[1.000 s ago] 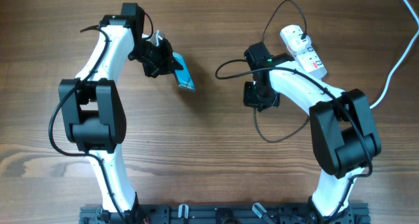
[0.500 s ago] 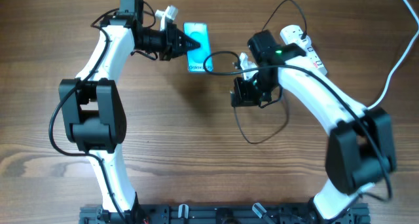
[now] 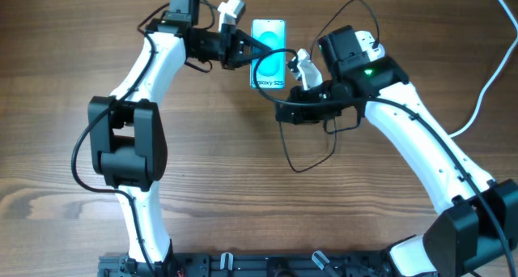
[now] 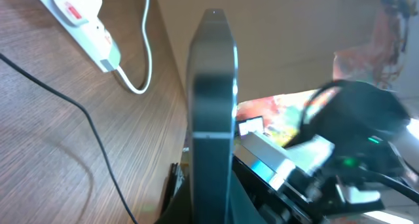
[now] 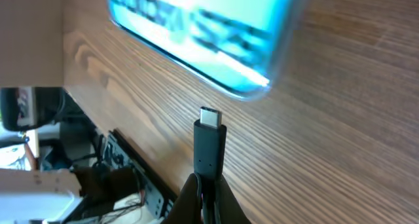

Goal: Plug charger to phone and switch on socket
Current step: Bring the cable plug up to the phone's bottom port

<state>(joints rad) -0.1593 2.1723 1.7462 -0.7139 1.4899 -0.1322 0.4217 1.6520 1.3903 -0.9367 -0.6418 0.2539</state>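
My left gripper (image 3: 245, 49) is shut on the phone (image 3: 269, 54) and holds it off the table, cyan screen up, at the back middle. In the left wrist view the phone (image 4: 213, 99) stands edge-on between the jaws (image 4: 213, 207). My right gripper (image 3: 283, 112) is shut on the charger's black connector (image 5: 209, 142). Its metal tip points at the phone's near end (image 5: 216, 47), a small gap away. The black cable (image 3: 301, 165) loops below. The socket (image 4: 78, 18) lies at the back right, mostly hidden under my right arm in the overhead view (image 3: 374, 45).
The socket's thick white cord (image 3: 492, 76) runs off the right edge of the wooden table (image 3: 243, 196). It also shows in the left wrist view (image 4: 143, 50). The charger cable arcs over the back of the table (image 3: 354, 3).
My left gripper carried the phone right and towards the back, turning its screen up. My right gripper moved left and back with the connector, up to the phone's near end.
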